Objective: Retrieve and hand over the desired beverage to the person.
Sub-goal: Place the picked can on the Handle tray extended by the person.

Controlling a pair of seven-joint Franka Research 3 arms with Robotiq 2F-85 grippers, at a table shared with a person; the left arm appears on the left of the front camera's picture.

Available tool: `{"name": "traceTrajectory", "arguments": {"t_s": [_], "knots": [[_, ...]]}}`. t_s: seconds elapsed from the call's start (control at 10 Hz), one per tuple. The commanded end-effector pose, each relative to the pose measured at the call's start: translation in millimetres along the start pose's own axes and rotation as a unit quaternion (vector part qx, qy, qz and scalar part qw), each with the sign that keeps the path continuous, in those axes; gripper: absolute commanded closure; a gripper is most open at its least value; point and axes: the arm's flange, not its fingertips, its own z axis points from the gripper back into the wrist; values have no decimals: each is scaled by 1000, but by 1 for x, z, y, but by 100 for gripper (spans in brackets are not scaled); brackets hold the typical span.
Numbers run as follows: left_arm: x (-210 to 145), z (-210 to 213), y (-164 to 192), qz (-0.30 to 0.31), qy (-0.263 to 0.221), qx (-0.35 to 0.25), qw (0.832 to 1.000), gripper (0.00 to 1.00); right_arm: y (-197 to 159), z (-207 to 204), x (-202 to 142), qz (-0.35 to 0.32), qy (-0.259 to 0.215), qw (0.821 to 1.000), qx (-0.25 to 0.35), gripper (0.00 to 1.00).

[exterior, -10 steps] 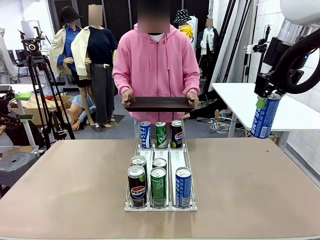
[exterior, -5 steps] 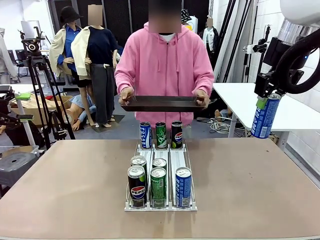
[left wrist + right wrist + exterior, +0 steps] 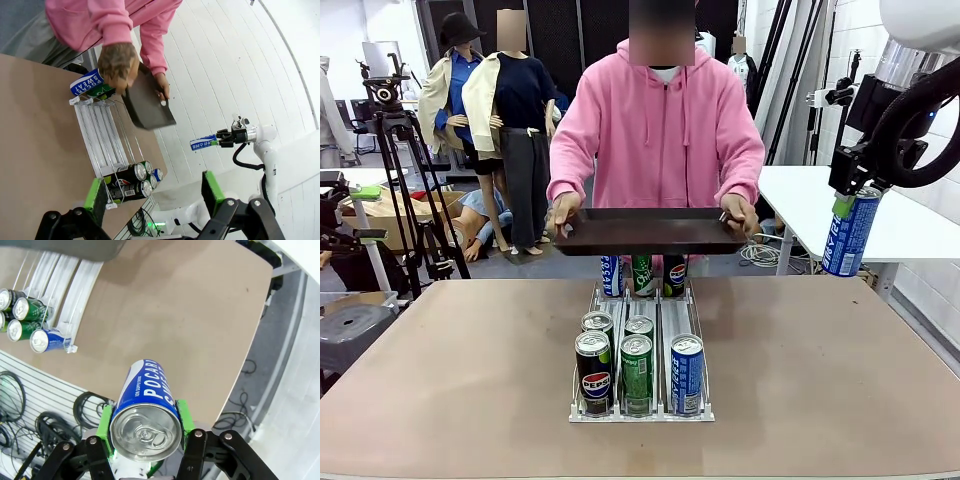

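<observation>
White arm (image 3: 923, 22), black cable (image 3: 918, 106), green pads (image 3: 105, 423)

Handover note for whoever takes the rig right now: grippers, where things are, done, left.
Right gripper: shut on the blue Pocari Sweat can, held up at the table's right side.
Left gripper: open, empty.
Person holds a dark tray with both hands over the can rack's far end.
Done: can picked.
Left: probably carry it to the tray and release.

Person (image 3: 660, 130) in pink; can (image 3: 848, 232) blue-white; tray (image 3: 650, 232) dark brown.
</observation>
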Motion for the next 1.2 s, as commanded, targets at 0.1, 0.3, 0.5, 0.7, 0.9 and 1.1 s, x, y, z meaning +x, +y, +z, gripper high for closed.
{"name": "traceTrajectory", "arguments": {"t_s": [0.1, 0.3, 0.5, 0.7, 0.9, 1.1], "knots": [[-2, 1, -1, -1, 1, -4, 1000, 0, -2, 5, 2, 5, 3, 1000, -5, 100], [-2, 1, -1, -1, 1, -4, 1000, 0, -2, 5, 2, 5, 3, 1000, -5, 100], [-2, 1, -1, -1, 1, -4, 1000, 0, -2, 5, 2, 5, 3, 1000, -5, 100], [-2, 1, -1, -1, 1, -4, 1000, 0, 0, 0, 0, 0, 0, 1000, 0, 100], [-2, 1, -1, -1, 1, -4, 1000, 0, 17, 3, 23, 8, 1, 1000, 21, 100], [-2, 1, -1, -1, 1, -4, 1000, 0, 38, 12, 38, 7, -17, 999, 34, 100]]}}
